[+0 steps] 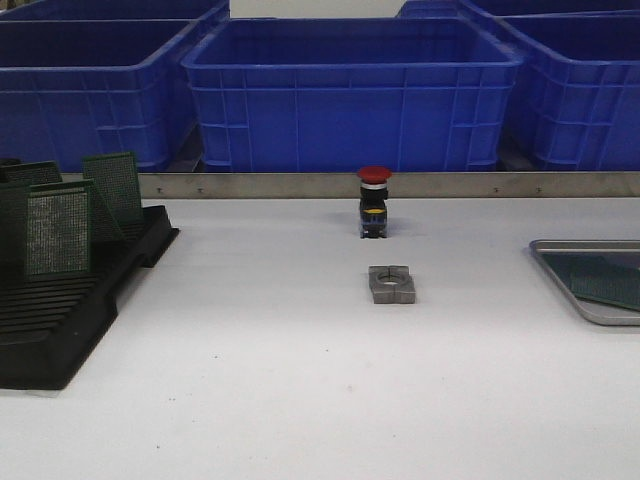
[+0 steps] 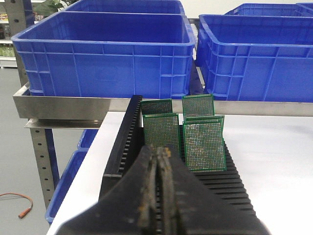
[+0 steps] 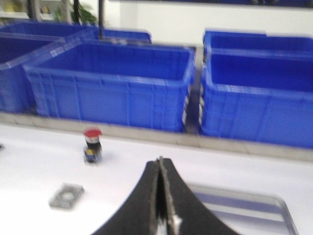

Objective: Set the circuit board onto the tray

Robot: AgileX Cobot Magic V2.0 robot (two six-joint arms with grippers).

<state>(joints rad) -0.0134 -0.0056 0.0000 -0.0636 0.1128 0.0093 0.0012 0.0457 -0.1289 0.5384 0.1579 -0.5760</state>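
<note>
White table (image 1: 300,400): tray (image 1: 560,262) holds circuit board (image 1: 608,280); rack (image 1: 60,320) holds boards; both hands pressed together, empty.

Black curved fingers (image 2: 146,196), worn rusty-brown inner edges.

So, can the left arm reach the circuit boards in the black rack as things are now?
Probably yes. The left gripper is shut and points at the circuit boards standing upright in the black rack, nothing between. It must open first.
</note>
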